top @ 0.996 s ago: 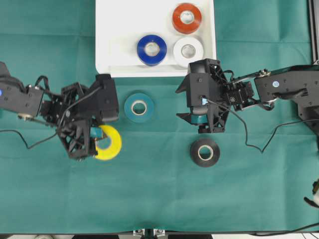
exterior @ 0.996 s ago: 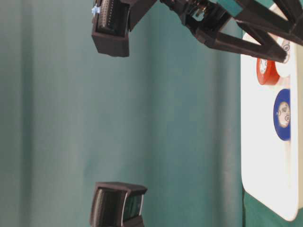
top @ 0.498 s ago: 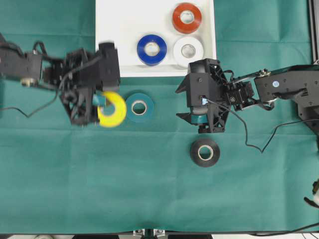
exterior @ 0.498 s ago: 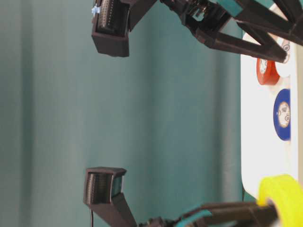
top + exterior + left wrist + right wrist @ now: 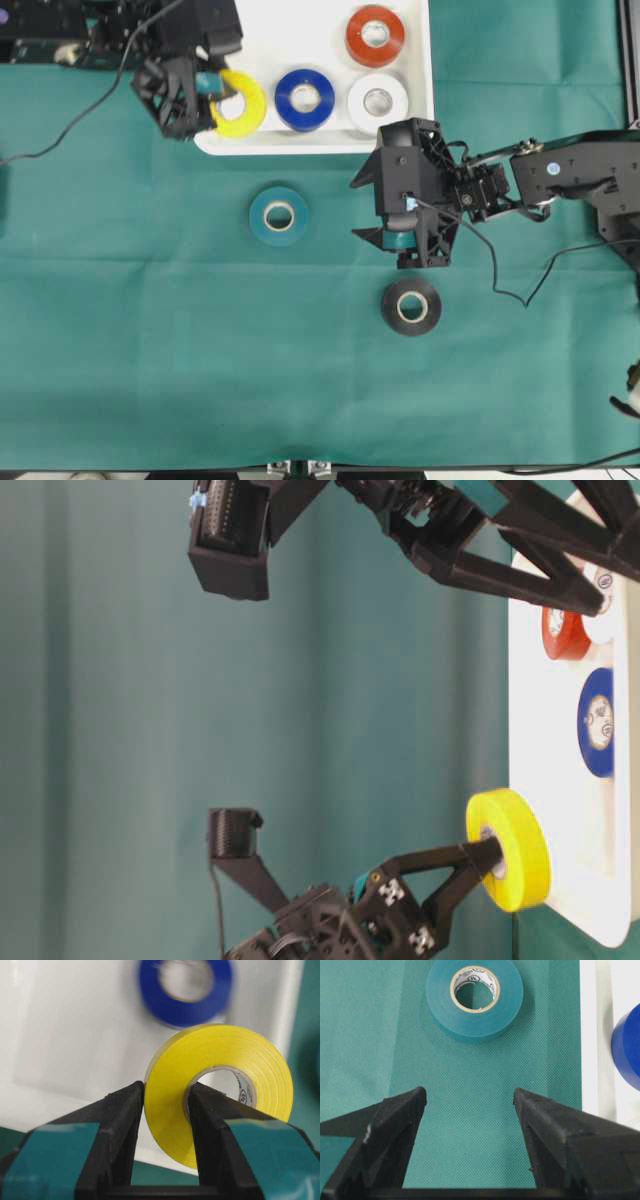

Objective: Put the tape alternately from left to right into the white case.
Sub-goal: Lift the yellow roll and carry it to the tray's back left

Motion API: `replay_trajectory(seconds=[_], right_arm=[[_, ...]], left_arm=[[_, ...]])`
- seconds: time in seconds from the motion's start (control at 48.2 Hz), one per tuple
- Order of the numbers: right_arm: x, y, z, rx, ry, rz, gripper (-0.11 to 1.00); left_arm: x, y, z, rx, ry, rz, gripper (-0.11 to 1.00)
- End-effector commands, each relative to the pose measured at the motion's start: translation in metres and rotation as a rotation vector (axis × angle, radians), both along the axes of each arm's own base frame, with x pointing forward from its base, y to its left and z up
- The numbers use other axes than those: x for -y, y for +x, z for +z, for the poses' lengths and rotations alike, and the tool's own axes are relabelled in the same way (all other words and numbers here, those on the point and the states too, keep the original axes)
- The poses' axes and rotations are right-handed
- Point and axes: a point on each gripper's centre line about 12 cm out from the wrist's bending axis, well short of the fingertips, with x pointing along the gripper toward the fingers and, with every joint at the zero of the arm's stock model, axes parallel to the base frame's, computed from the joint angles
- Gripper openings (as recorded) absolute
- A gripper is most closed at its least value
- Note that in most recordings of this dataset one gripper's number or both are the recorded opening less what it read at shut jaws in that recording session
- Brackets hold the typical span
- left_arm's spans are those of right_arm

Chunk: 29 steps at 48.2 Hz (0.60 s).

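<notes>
My left gripper (image 5: 222,95) (image 5: 165,1092) is shut on the yellow tape (image 5: 245,105) (image 5: 225,1055), one finger outside the roll and one in its core. It holds the roll (image 5: 515,850) above the near left corner of the white case (image 5: 250,40) (image 5: 75,1035). In the case lie the blue tape (image 5: 304,99) (image 5: 185,985), the white tape (image 5: 377,102) and the orange-red tape (image 5: 374,36). The teal tape (image 5: 279,215) (image 5: 474,1000) and the black tape (image 5: 411,306) lie on the cloth. My right gripper (image 5: 362,207) (image 5: 470,1095) is open and empty, pointing at the teal roll from its right.
A green cloth (image 5: 150,350) covers the table. The case's left end (image 5: 230,60) is bare. Cables trail from both arms, one across the cloth at the right (image 5: 510,295). A metal frame post (image 5: 630,60) stands at the far right.
The left gripper has carried the yellow tape from the cloth up and to the right, to above the case's near left corner. The right arm has not moved.
</notes>
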Motion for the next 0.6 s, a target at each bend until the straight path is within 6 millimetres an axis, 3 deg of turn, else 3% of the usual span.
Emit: replay_trajectory(seconds=[0.0, 0.27, 0.581], right_arm=[[-0.001, 0.002, 0.006, 0.022, 0.006, 0.002, 0.78], [-0.001, 0.002, 0.006, 0.022, 0.006, 0.002, 0.78], [-0.001, 0.002, 0.006, 0.022, 0.006, 0.002, 0.78]], left_arm=[[-0.014, 0.007, 0.01, 0.037, 0.03, 0.011, -0.03], [-0.05, 0.012, -0.004, 0.019, 0.077, 0.033, -0.03], [-0.077, 0.017, -0.021, 0.011, 0.076, 0.089, -0.03]])
